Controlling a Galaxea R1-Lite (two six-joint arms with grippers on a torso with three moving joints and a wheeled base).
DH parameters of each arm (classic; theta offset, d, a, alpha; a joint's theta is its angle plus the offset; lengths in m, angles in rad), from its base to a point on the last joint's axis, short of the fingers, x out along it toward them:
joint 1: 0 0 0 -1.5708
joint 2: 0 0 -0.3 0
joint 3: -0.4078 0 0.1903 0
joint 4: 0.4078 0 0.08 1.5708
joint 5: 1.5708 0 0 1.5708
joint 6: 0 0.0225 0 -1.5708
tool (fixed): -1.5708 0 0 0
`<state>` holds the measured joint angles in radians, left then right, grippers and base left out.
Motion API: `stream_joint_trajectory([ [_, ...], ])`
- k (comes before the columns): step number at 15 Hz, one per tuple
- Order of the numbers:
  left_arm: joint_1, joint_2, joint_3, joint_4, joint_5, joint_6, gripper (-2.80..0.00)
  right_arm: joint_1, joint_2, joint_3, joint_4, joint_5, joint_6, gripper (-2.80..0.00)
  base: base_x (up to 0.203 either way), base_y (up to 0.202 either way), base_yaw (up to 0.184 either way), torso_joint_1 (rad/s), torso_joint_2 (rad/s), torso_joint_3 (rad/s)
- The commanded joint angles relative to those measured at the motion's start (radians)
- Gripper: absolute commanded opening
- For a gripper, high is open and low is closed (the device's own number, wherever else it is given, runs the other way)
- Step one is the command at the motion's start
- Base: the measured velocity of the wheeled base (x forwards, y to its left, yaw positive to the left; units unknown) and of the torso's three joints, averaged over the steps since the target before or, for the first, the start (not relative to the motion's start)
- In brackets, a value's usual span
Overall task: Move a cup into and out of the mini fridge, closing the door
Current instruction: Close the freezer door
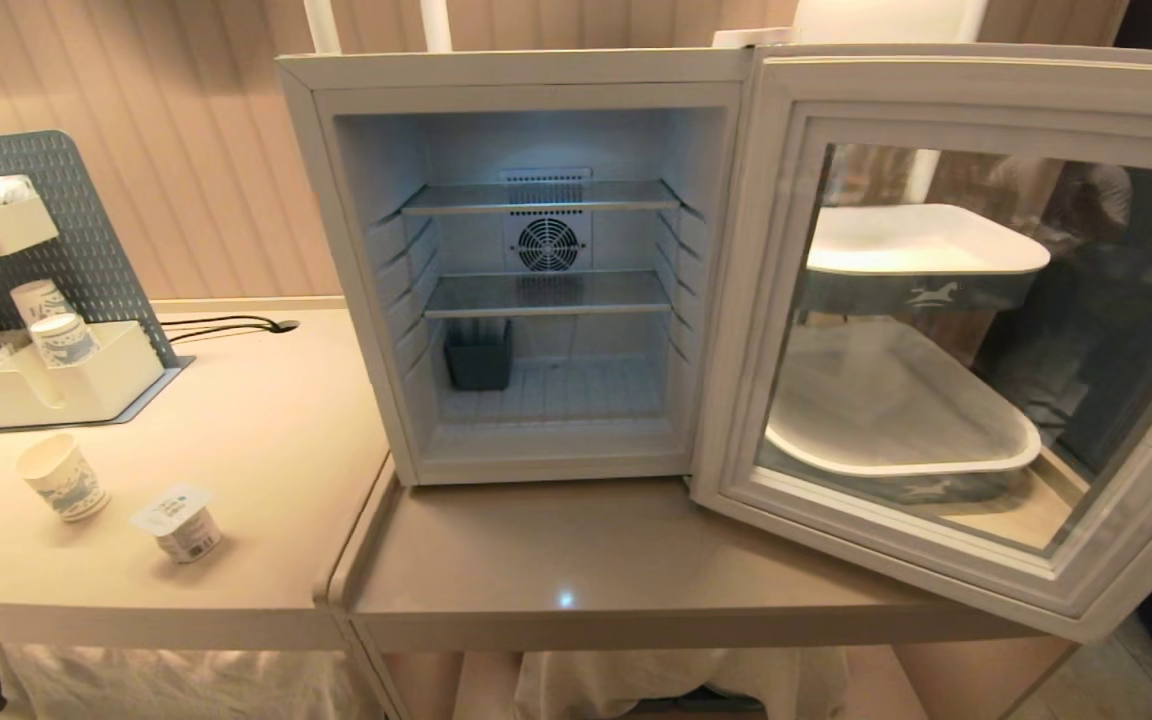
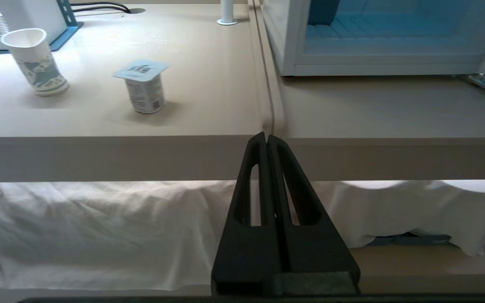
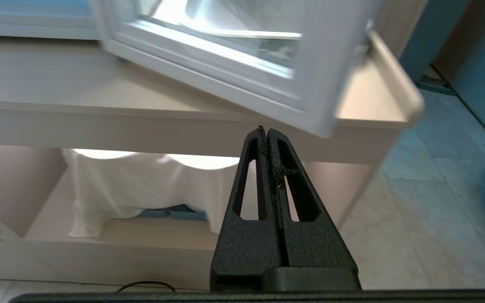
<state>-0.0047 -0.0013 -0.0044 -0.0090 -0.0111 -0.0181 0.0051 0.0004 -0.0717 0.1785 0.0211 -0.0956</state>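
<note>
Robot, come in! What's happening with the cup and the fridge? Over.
Left gripper and right gripper shut, empty, below counter edge. Cup on counter beside yogurt pot. Mini fridge door open; nothing blocking.

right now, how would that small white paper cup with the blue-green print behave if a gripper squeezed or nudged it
The small white paper cup with blue-green print looks empty, so probably light and easily shoved. Its rim looks round, but thin walls likely crush under a firm squeeze. Tapered with a narrow base, it may tip if nudged high.
</note>
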Motion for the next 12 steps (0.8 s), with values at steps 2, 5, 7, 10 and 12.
stream_joint_trajectory([
  [2, 0.000, 0.000, 0.000, 0.000, 0.000, -0.001, -2.80, 0.001, 0.000, 0.000, 0.001, 0.000, -0.001, -2.80, 0.000, -0.191, -0.003, 0.001, 0.00, 0.002],
  [5, 0.000, 0.000, 0.001, -0.005, 0.000, -0.002, -2.80, 0.000, 0.000, 0.000, 0.002, 0.000, 0.000, -2.80, 0.000, -0.169, -0.003, 0.003, 0.00, 0.003],
  [7, 0.000, 0.000, 0.001, -0.005, 0.000, -0.003, -2.80, 0.000, 0.001, 0.000, 0.002, 0.000, 0.000, -2.80, 0.000, -0.041, -0.004, -0.001, 0.00, 0.001],
  [10, 0.000, 0.000, 0.001, -0.005, 0.000, -0.003, -2.80, -0.001, 0.000, 0.000, 0.001, 0.000, 0.002, -2.80, 0.000, 0.000, 0.000, 0.000, 0.00, 0.000],
  [12, 0.000, 0.000, 0.001, -0.005, 0.000, -0.003, -2.80, -0.001, 0.004, -0.026, 0.000, -0.009, 0.025, -2.80, 0.000, 0.000, 0.000, 0.000, 0.00, 0.000],
])
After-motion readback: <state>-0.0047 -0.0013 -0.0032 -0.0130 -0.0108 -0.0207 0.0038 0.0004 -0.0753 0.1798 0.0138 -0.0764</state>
